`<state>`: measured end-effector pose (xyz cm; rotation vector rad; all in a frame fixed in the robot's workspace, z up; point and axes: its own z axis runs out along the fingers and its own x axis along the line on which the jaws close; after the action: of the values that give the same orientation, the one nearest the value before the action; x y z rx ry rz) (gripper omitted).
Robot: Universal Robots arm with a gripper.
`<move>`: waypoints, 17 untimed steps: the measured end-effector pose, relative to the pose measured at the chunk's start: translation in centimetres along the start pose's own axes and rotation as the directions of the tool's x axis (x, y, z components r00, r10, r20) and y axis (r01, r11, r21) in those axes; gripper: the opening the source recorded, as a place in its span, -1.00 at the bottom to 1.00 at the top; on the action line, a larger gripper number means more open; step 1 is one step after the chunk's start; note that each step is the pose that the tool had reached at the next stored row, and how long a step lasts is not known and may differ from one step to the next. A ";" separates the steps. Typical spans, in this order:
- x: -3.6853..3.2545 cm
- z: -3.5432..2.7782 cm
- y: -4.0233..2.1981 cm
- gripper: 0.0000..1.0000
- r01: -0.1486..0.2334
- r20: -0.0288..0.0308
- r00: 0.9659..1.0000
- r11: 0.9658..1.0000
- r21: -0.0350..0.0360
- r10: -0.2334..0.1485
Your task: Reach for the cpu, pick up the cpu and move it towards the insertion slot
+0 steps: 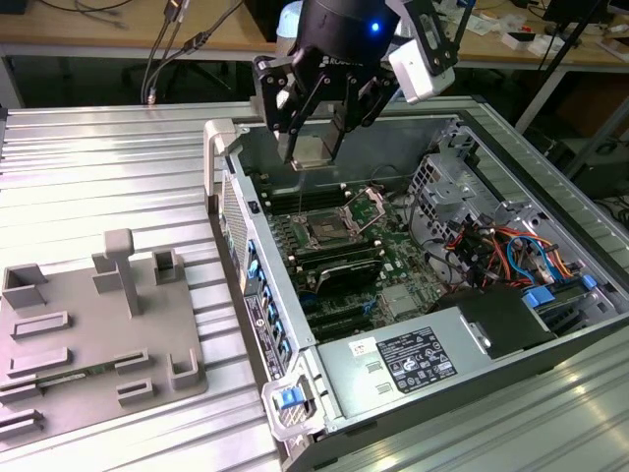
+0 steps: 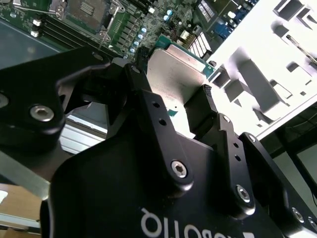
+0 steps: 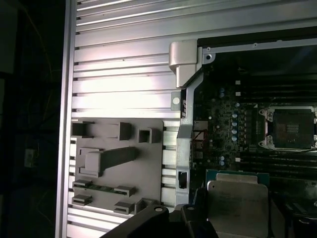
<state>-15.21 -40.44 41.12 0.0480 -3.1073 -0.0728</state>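
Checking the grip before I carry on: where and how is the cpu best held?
By two opposite edges, from above. The cpu is a thin flat square with a bare metal top; the claw holds it that way now, level above the open computer case, short of the insertion slot.

One cpu [image 1: 311, 149], one gripper [image 1: 316, 147] and one insertion slot [image 1: 327, 232] are counted in the exterior view. One open computer case [image 1: 550, 334] and one motherboard [image 1: 393, 265] are listed. One grey plastic tray [image 1: 59, 374] is recorded on one ribbed metal table [image 1: 98, 177]. One power supply unit [image 1: 413, 359] is noted. In the first wrist view, one cpu [image 3: 237, 208], one insertion slot [image 3: 292, 128] and one tray [image 3: 143, 173] are counted.
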 end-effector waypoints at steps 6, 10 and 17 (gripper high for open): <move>-1.38 0.05 0.01 0.09 0.000 0.000 1.000 1.000 0.000 0.000; -2.04 0.08 0.02 0.09 0.000 0.000 1.000 1.000 0.000 0.000; -3.32 0.35 0.45 0.09 0.000 0.000 1.000 1.000 0.000 0.000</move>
<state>-11.92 -39.87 40.69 0.0478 -3.1073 -0.0727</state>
